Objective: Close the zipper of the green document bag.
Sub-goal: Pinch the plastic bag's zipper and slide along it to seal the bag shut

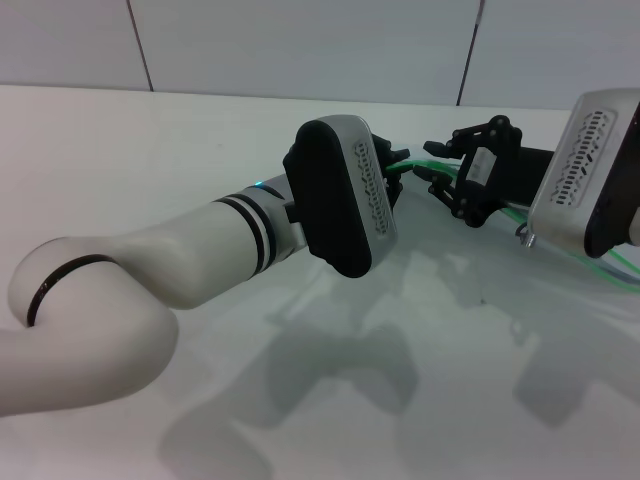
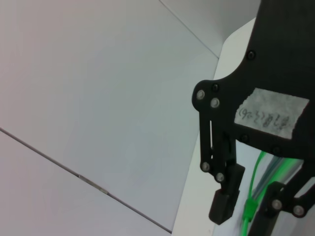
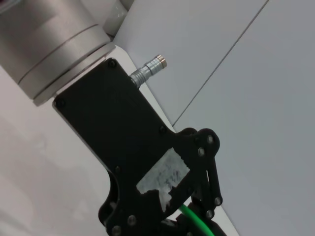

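The green document bag (image 2: pixel 278 164) is held up over the white table at the right and is mostly hidden by the right arm. Its zipper (image 1: pixel 408 163) shows as a thin green strip between the two grippers and again past the right arm. My left gripper (image 1: pixel 397 166) pinches the strip's end. My right gripper (image 1: pixel 431 160) faces it from the right, open, its fingers above and below the strip. In the left wrist view the small green slider (image 2: pixel 250 209) sits between two nearly closed black fingers (image 2: pixel 224 204).
The white table (image 1: pixel 200 130) runs back to a pale panelled wall (image 1: pixel 300 40). My left forearm (image 1: pixel 200 260) crosses the near left of the table. The right wrist housing (image 1: pixel 585 170) hangs over the bag's right part.
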`<state>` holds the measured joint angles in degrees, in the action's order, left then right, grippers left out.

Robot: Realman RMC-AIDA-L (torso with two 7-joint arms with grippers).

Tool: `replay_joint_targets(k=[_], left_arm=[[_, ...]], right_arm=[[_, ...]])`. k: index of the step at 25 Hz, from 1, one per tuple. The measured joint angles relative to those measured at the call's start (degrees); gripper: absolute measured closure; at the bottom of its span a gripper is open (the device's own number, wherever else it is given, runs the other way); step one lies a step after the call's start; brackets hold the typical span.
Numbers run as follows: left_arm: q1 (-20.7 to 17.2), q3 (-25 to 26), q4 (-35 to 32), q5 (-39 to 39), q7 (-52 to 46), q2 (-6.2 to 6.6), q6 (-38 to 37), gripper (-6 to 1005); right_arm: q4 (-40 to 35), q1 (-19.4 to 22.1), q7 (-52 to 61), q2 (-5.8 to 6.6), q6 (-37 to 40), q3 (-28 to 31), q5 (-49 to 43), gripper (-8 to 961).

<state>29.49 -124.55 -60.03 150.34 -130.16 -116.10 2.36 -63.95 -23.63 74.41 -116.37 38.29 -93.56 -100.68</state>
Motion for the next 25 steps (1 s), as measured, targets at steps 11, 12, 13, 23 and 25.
replay_joint_targets(k=[11, 12, 13, 23, 25], left_arm=[[-0.1, 0.2, 0.1, 0.1, 0.0, 0.0, -0.1, 866], [0.0, 0.2, 0.1, 0.1, 0.0, 0.0, -0.1, 865], [0.0, 0.2, 0.1, 0.1, 0.0, 0.0, -0.1, 864], [0.0, 0.2, 0.1, 0.0, 0.0, 0.06, -0.1, 857], [0.0, 0.2, 0.1, 0.0, 0.0, 0.07, 0.0, 855]], right_arm=[[0.6, -0.5, 0.7, 0.0, 0.2, 0.0, 0.0, 817], [0.6, -0.5, 0.7, 0.0, 0.2, -0.1, 0.0, 820], [0.6, -0.5, 0.7, 0.0, 0.2, 0.0, 0.0, 823], [0.6, -0.5, 0.7, 0.0, 0.4, 0.0, -0.1, 856], [0.7, -0.4, 0.7, 0.02, 0.4, 0.0, -0.1, 865]])
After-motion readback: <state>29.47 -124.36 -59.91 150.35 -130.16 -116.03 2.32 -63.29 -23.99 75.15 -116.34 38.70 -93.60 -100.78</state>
